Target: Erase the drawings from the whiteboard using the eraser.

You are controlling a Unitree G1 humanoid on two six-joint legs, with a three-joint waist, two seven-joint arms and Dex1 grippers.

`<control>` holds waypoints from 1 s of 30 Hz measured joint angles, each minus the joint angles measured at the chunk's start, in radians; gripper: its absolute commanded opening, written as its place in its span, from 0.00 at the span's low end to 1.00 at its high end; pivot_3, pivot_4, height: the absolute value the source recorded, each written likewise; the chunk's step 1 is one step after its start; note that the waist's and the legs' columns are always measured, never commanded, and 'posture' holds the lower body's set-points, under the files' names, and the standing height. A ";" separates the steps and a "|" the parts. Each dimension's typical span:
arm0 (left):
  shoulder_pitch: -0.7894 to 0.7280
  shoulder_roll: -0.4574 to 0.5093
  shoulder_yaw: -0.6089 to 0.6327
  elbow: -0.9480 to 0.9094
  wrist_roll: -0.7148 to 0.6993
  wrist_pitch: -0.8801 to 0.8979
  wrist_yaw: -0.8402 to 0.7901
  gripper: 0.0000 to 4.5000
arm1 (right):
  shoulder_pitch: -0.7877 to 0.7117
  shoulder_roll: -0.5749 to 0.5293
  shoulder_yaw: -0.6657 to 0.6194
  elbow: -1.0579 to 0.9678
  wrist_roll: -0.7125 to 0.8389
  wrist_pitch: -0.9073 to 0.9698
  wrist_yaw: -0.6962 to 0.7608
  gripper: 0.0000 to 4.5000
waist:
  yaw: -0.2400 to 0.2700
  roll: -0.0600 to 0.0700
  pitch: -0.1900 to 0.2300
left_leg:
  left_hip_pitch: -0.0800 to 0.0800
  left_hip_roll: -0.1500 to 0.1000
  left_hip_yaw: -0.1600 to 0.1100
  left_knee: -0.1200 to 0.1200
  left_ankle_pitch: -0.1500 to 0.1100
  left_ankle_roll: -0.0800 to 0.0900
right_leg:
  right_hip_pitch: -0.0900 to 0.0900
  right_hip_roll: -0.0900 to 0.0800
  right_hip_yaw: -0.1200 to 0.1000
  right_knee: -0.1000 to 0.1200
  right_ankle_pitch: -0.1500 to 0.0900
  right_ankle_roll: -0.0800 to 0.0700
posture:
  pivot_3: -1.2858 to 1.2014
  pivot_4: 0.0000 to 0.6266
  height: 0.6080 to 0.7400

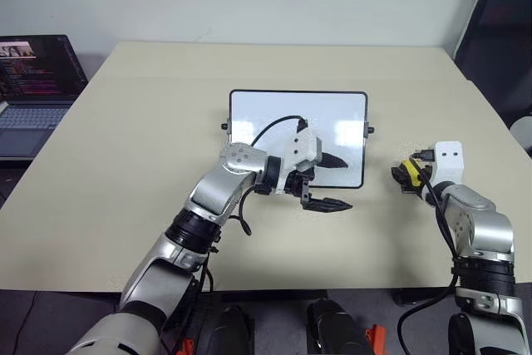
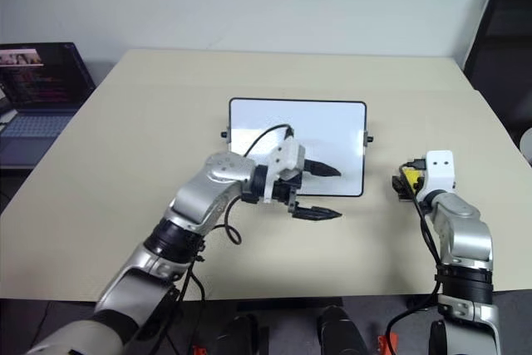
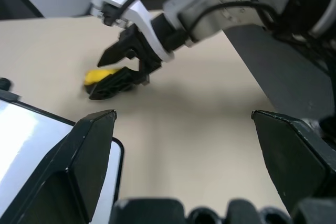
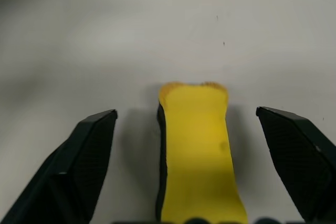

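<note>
Right wrist view, eraser (image 4: 195,150) between open right gripper (image 4: 194,145) fingers

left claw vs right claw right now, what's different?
Left claw hangs open at the whiteboard's near edge with nothing between its fingers. Right claw is open beside the board, its fingers apart on either side of the yellow eraser lying on the table, not touching it. Shared: both open, with two black fingers each.

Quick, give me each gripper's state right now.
Left gripper: open, empty, at the whiteboard's near edge.
Right gripper: open, fingers either side of the eraser, not gripping it.
</note>
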 measured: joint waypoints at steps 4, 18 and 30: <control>0.074 0.014 0.097 -0.079 -0.029 0.059 0.103 1.00 | 0.047 0.004 -0.006 -0.182 0.029 0.002 -0.018 1.00 | -0.001 0.001 -0.001 | 0.000 0.000 -0.001 -0.001 0.000 0.000 | 0.000 0.001 -0.001 0.000 -0.001 0.000 | 0.52 0.24 1.00; 0.662 -0.015 0.584 -0.504 0.005 0.156 0.740 1.00 | 0.488 0.240 0.000 -0.498 0.138 -0.407 0.000 1.00 | 0.000 0.000 -0.001 | 0.008 0.000 -0.002 0.004 -0.001 -0.001 | 0.012 -0.002 -0.001 -0.006 -0.004 -0.006 | 0.52 0.24 1.00; 0.709 -0.076 0.509 -0.506 0.137 0.095 0.939 1.00 | 0.610 0.210 -0.008 -0.412 0.164 -0.501 0.002 1.00 | 0.002 -0.002 -0.002 | 0.007 -0.002 0.005 0.004 -0.002 -0.003 | 0.015 -0.007 0.001 -0.017 -0.003 -0.005 | 0.52 0.24 1.00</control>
